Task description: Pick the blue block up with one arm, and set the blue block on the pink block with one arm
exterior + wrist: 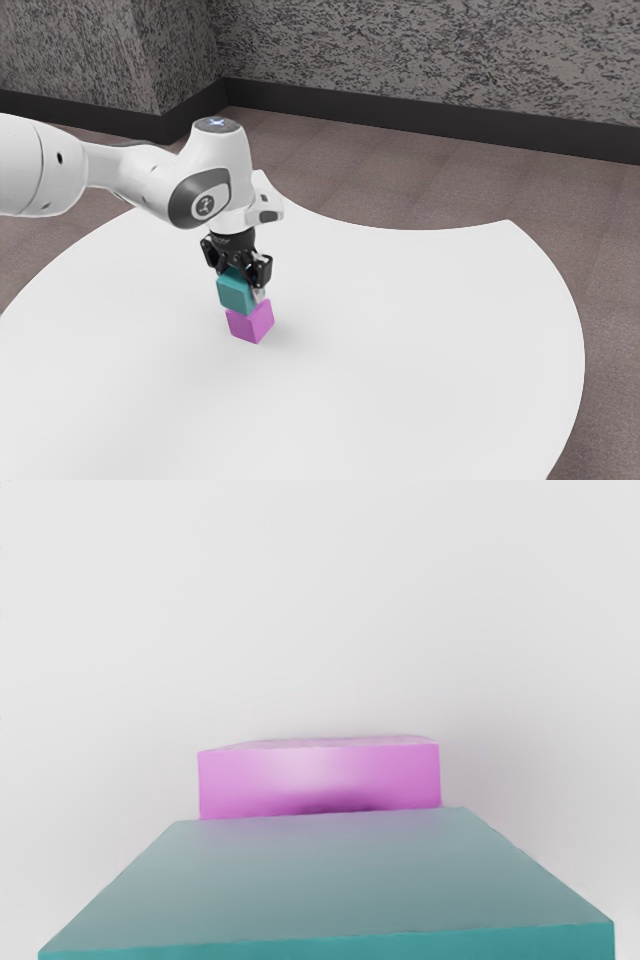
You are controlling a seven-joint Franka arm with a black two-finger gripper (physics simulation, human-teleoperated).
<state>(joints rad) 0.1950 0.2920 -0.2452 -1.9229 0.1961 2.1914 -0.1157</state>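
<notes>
A teal-blue block (236,291) sits between the black fingers of my gripper (240,283), which is shut on it. Directly under it stands the pink block (249,322) on the white round table (400,340). The blue block's underside is at or just touching the pink block's top, shifted slightly toward the exterior view's left. In the wrist view the blue block (330,890) lies large just below my hand, and the pink block (320,776) shows beyond its far edge.
The white table spreads wide around the two blocks. Brown floor (450,170) and a dark speckled wall lie beyond the table's rim.
</notes>
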